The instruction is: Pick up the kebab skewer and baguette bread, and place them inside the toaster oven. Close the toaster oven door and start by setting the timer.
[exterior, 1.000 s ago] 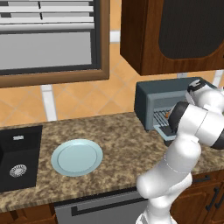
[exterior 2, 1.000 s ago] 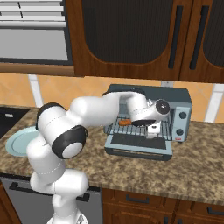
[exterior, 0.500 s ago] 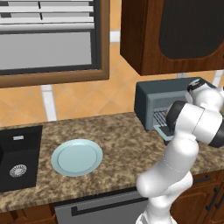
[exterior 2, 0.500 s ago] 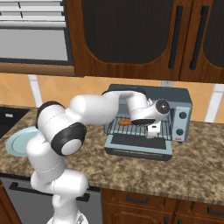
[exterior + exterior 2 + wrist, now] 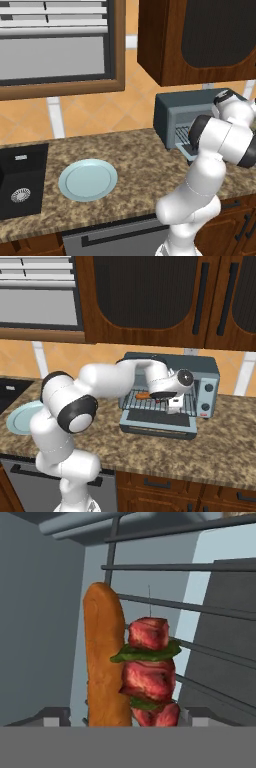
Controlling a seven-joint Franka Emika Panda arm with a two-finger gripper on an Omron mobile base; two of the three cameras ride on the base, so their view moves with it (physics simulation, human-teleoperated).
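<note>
Both foods are on the rack, and next we have the door to think about.

In the hand view, the baguette bread [image 5: 103,657] and the kebab skewer [image 5: 149,671] lie side by side on the wire rack [image 5: 210,614] inside the toaster oven [image 5: 170,393]. They look like they touch. The gripper [image 5: 172,402] is at the oven's mouth, but we cannot tell from the pictures if its fingers are apart or together. We see nothing held in it. The toaster oven door [image 5: 158,422] hangs down flat in front. We think the door is stiff and a bit heavy, and it swings on a hinge, so we should push it up from its far front edge, where the handle is. The bread looks light and firm. The skewer looks thin and lumpy, so it could roll if bumped.
</note>
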